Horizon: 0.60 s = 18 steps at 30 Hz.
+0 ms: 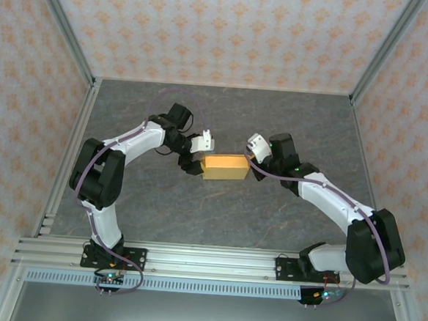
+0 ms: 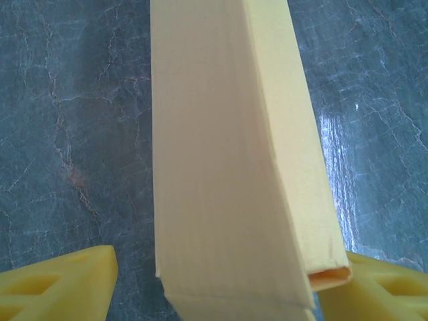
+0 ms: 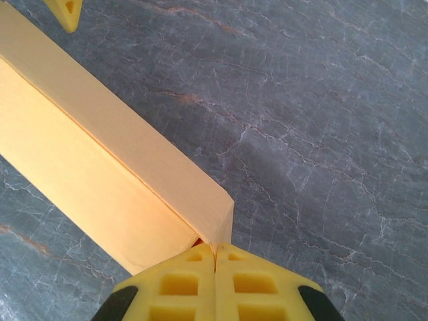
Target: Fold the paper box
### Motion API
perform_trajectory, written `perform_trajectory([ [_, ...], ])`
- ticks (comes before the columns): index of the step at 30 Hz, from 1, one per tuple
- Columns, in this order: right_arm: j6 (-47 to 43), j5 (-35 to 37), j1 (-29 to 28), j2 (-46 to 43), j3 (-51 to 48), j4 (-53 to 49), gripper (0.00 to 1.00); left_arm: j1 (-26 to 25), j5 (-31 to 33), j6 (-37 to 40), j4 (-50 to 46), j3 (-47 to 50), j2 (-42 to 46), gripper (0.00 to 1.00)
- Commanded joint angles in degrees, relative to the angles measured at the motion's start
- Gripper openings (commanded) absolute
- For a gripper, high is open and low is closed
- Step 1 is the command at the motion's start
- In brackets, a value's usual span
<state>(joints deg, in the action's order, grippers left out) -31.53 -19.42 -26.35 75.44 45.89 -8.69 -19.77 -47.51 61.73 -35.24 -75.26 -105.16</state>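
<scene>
My left gripper [image 1: 194, 164] stands open, its yellow fingers [image 2: 60, 287] straddling one end of the paper box [image 1: 224, 167], a long folded box of light orange-tan thin cardboard held up above the middle of the grey marbled table [image 1: 217, 227]. My right gripper [image 3: 215, 257] is pressed closed, its tips against the box's far corner.

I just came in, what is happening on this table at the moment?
Two robot arms are working on a paper box, folded into a long shape and held up above the grey table between them. The left tool is open, one finger on each side of one end. The right tool is shut, its tips against the other end.
</scene>
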Motion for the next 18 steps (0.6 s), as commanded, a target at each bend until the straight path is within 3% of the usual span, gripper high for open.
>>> perform_trajectory([
  [1,-0.12,0.7,-0.4,0.1,1.41,-1.59,0.0,0.13,0.37,1.18,0.9,1.2,1.56,0.8],
  [6,-0.19,1.05,-0.37,0.02,1.45,-2.2,0.0,0.3,0.22,1.67,2.83,3.28,2.92,0.96],
  [18,1.71,2.53,-1.12,-0.66,2.57,-3.91,0.0,-0.38,2.09,-2.2,7.72,9.17,10.42,0.99],
])
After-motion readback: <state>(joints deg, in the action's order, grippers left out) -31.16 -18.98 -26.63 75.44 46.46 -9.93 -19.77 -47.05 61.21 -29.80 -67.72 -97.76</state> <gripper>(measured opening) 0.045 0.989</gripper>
